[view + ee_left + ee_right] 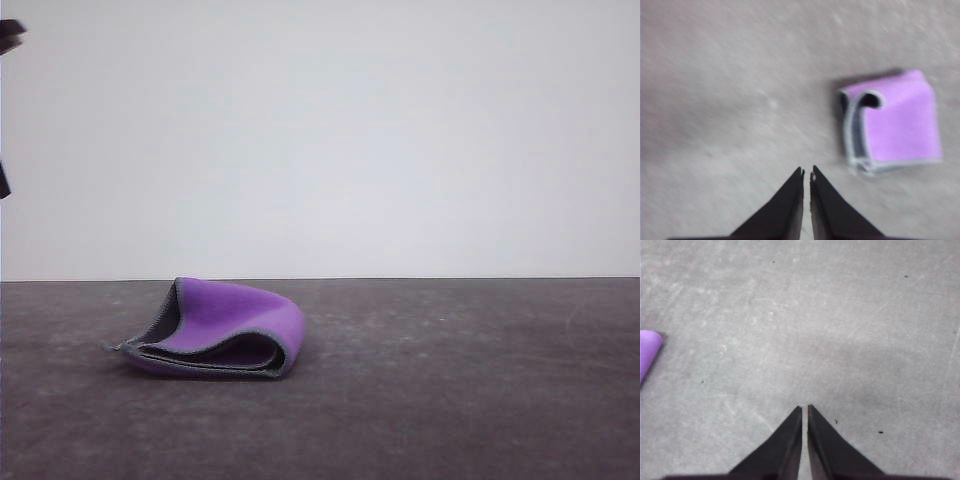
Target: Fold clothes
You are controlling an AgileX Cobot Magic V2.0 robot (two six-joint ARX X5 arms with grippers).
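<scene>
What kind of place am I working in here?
Probably a bare lab or test bench: a scuffed grey tabletop, a plain white wall behind it, and just one folded purple cloth on it.

Before me: grey, scuffed table (450,380), faintly scratched; behind it a plain, evenly lit wall (330,130), seemingly white.

No legible text or markings.
</scene>
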